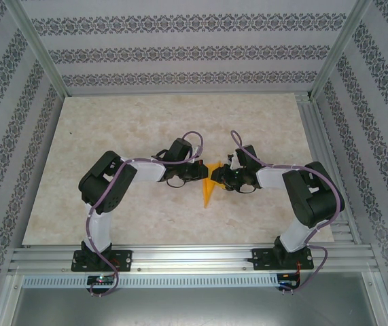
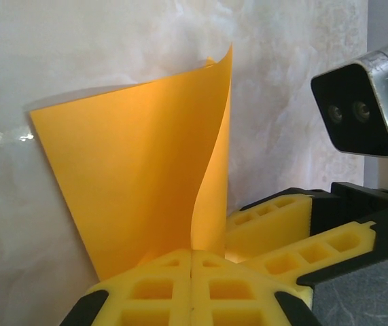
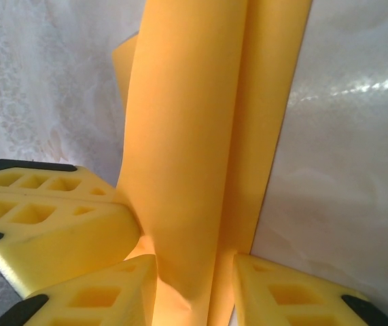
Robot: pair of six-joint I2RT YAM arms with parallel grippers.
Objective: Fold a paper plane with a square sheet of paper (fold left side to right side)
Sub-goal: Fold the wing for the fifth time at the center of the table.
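The desk [image 1: 146, 122] has a pale, cream, marbled top that catches a few bright glints of light. Walls [image 1: 180, 47] papered in grey ornamental bands enclose it on three sides, with slanting aluminium posts [image 1: 37, 47] at the back corners. A ribbed aluminium rail [image 1: 194, 257] runs along the near edge and carries both arm bases. The orange-yellow paper [image 1: 209, 187] lies near the middle of the desk between the two arms, and from above it looks like a narrow wedge with its tip pointing toward the rail. One flap stands up off the surface in a curl. The left hand [image 2: 192, 261] is fully closed, its yellow fingers pressed together, and the lower end of the raised flap runs into the seam between them. The right hand [image 3: 194, 272], just beside it, is half closed around the bulging fold of the paper, which touches only one of its fingers.
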